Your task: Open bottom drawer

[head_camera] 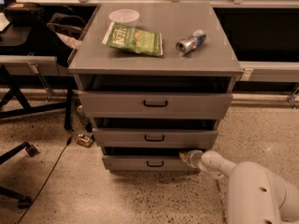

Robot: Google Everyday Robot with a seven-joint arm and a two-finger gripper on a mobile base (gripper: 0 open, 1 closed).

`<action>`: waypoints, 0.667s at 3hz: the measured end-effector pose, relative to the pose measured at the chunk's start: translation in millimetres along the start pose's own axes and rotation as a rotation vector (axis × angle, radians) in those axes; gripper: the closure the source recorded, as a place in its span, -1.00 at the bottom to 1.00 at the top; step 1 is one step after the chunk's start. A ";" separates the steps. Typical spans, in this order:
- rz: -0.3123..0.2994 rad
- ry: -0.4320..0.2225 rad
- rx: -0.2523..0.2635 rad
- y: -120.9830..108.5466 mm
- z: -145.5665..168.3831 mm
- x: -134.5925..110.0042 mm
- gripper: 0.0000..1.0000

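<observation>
Presently the gripper [186,157] sits at the upper right corner of the bottom drawer [126,163], at the end of a pale arm [219,164] that reaches in from the lower right. Whether it is clamped on the panel's edge, merely pressed to it, or released, I cannot tell.

Just to its left runs the drawer's low grey front, with the black bar handle [154,163] at the middle, apart from the gripper and untouched. A dark gap shows along the top of the front, so the drawer may stand a little way out, but I judge it far from open. Most of the pull is left to do.

Directly above the gripper is the middle drawer [121,137], and higher up the top drawer [117,104]. Well above, on the cabinet top [187,22], lie a green bag [134,38], a can [189,42] and a white bowl [124,16].
</observation>
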State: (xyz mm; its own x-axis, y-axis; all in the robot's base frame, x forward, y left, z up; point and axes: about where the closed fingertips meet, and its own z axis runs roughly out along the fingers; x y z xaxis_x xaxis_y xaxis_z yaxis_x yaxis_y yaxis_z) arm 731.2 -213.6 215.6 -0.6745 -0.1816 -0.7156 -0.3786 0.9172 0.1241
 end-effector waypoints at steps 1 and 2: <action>0.000 0.000 0.000 0.3 -0.1 -0.4 1.00; -0.013 0.045 -0.042 -0.4 -3.4 9.8 1.00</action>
State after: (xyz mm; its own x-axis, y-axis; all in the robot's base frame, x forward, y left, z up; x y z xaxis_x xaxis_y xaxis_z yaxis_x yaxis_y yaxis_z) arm 722.5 -216.9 210.9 -0.6969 -0.2095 -0.6859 -0.4131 0.8991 0.1451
